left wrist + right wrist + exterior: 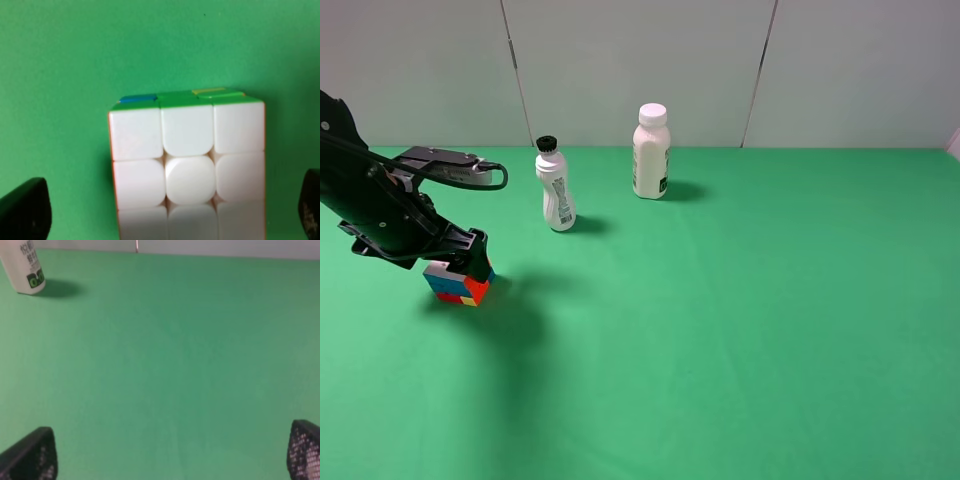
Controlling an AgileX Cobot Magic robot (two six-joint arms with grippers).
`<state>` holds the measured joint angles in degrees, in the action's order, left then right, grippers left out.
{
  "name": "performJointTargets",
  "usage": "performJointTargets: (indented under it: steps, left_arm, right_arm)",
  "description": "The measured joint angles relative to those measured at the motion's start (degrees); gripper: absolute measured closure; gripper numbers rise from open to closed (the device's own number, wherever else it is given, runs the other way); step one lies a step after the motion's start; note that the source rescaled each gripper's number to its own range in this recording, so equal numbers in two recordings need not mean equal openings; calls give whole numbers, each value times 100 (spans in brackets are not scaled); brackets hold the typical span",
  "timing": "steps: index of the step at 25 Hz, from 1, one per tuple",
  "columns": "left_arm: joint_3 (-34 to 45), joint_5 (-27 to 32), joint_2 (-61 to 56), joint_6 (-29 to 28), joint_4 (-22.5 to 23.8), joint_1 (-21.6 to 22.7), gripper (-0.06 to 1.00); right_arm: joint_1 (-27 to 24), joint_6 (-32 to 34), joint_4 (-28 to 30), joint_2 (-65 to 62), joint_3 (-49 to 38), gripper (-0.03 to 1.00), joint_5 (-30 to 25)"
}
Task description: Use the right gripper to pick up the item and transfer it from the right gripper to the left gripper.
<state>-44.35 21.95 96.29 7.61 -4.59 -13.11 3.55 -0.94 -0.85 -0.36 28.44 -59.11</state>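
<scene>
The item, a small puzzle cube (461,286), rests on the green table at the left of the exterior view. My left gripper (470,264) hangs directly over it. In the left wrist view the cube (187,170) shows its white face, and the left gripper (167,205) stands open around it, with green cloth showing between the cube and each black fingertip (25,212). The right gripper (172,455) is open over bare green cloth with nothing between its speckled pads (35,457). That arm is out of the exterior view.
A white bottle with a black cap (556,190) stands behind the cube. A wider white bottle with a white cap (651,152) stands further right, and its base (26,270) shows in the right wrist view. A grey wall closes the far edge.
</scene>
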Motion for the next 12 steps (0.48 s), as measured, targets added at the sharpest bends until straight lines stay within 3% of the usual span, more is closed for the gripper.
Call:
performJointTargets:
  steps: [12]
  left_arm:
    - [-30, 272, 4, -7, 0, 0, -5]
  right_arm:
    - [0, 0, 0, 0, 0, -3, 0]
